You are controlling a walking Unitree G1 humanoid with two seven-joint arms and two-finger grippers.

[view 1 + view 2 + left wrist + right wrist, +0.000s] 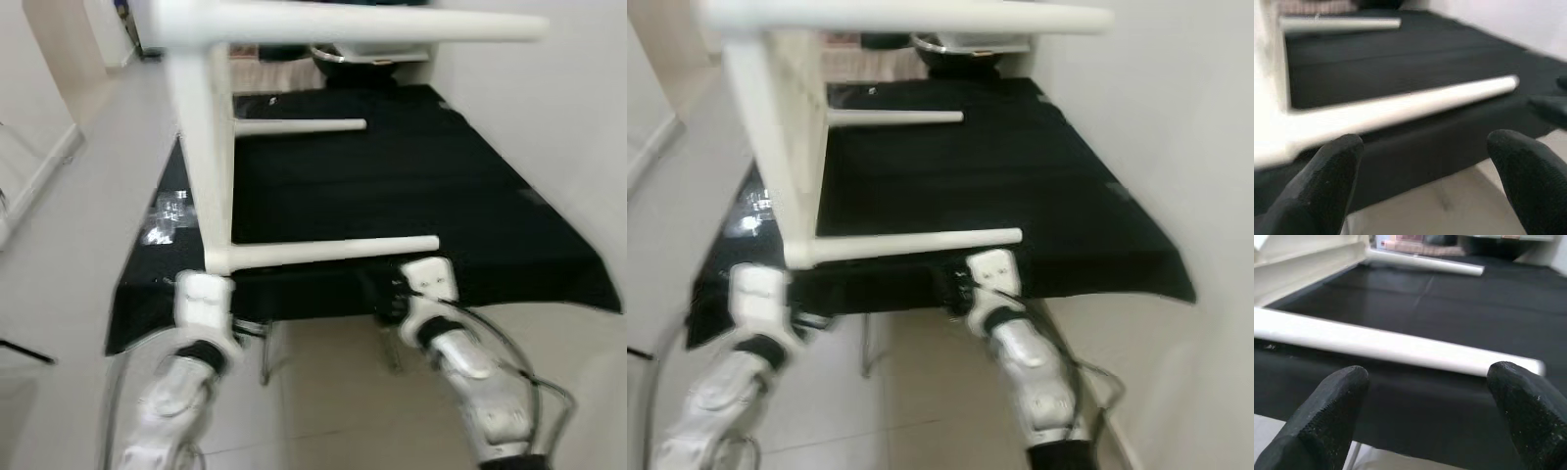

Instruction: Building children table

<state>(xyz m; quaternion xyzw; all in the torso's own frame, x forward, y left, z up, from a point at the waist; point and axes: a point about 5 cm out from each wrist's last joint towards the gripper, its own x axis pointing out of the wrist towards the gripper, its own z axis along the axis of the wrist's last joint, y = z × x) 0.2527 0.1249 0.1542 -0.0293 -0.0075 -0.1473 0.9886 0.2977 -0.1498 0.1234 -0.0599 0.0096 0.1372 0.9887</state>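
Observation:
A white children's table (208, 147) lies on its side on a black-covered worktop (441, 186), its round legs pointing right. The lowest leg (333, 252) runs along the worktop's near edge, a second leg (299, 125) lies farther back, and a third (372, 24) sticks out at the top. My left gripper (1425, 147) is open just below the corner where the lowest leg joins the tabletop. My right gripper (1427, 377) is open under that leg's free end (1528, 367). Neither holds anything.
Clear tape is stuck on the worktop's left side. Dark items (353, 54) sit at its far end. A white wall (558, 98) runs close along the right. Tiled floor (69, 245) opens to the left, and metal worktop legs (265, 357) stand below.

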